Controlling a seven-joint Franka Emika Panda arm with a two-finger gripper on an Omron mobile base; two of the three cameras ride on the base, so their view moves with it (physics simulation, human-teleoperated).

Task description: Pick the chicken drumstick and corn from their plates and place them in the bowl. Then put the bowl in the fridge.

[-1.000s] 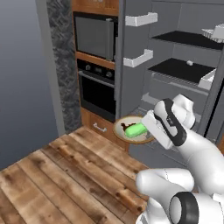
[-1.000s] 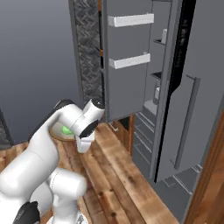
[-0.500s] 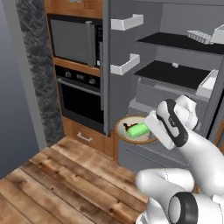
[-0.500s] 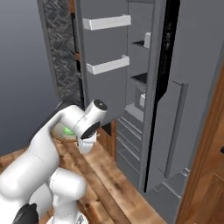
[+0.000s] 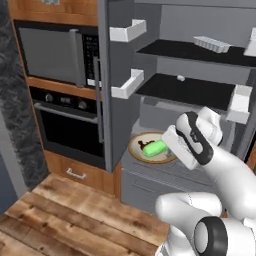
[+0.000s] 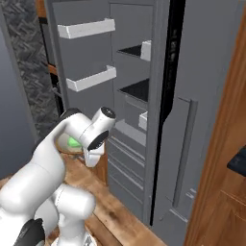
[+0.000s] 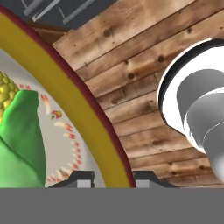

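The arm holds the bowl [image 5: 150, 148] in the air in front of the open fridge [image 5: 200, 90], with the bowl's far side close to the fridge's lower grey front, below the dark shelves [image 5: 187, 90]. In the hand view the fingers [image 7: 113, 178] are closed on the bowl's rim [image 7: 83, 109], one tip on each side of the yellow-and-brown edge. The corn [image 5: 155, 148] lies inside the bowl, bright green in the left base view; up close its green husk and a patch of yellow kernels show against the pale inside. A small dark shape sits just beside the corn in the bowl, too small to tell what it is. From the right base view the bowl [image 6: 67, 144] and a bit of green corn [image 6: 73, 142] peek out behind the white arm.

The fridge door [image 5: 117, 75] stands open to the left, with two white racks [image 5: 127, 84] on its inner face. White bins [image 5: 239, 102] sit at the right of the shelves. Left of the fridge is a black built-in oven [image 5: 67, 120] in wooden cabinets. A wooden floor [image 5: 75, 220] lies below.
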